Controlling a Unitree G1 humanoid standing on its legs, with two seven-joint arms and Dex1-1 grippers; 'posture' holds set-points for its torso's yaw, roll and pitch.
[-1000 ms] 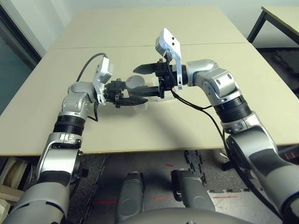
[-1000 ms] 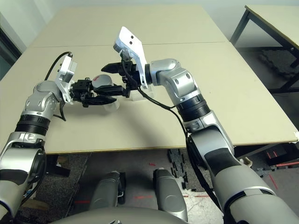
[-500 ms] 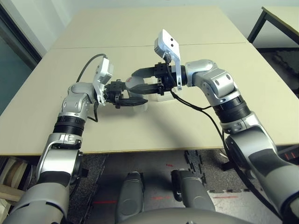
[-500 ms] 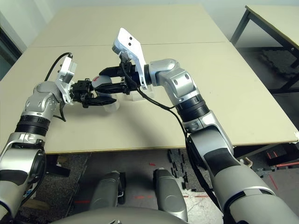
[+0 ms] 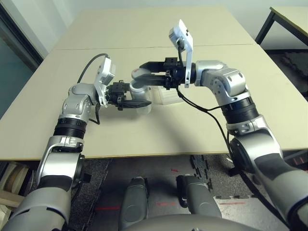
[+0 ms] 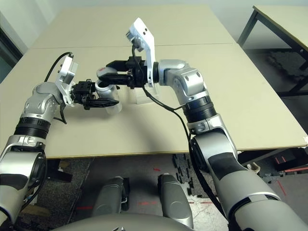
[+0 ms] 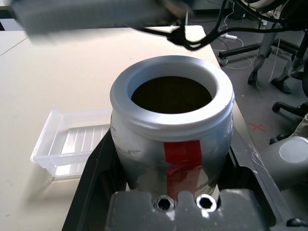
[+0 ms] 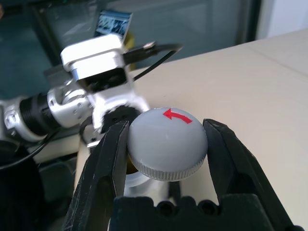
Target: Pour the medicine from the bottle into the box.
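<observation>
Bottle uncapped: left gripper (image 5: 137, 102) clamps the silvery metal bottle (image 7: 171, 132) upright, mouth up. Right gripper (image 8: 166, 144) pinches the grey round cap (image 8: 167, 143) just above it. Clear shallow plastic box (image 7: 72, 149) sits on the table (image 5: 144, 43), just right of the bottle, toward the right arm; pour tips that way.

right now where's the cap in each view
Left eye: cap left of centre, in the right gripper, just above the bottle.
Right eye: cap upper left, same grip.
Left wrist: too blurred to tell; open bottle mouth centre.
Right wrist: cap centre, between the fingers.
Shared landmark: the bottle.
</observation>
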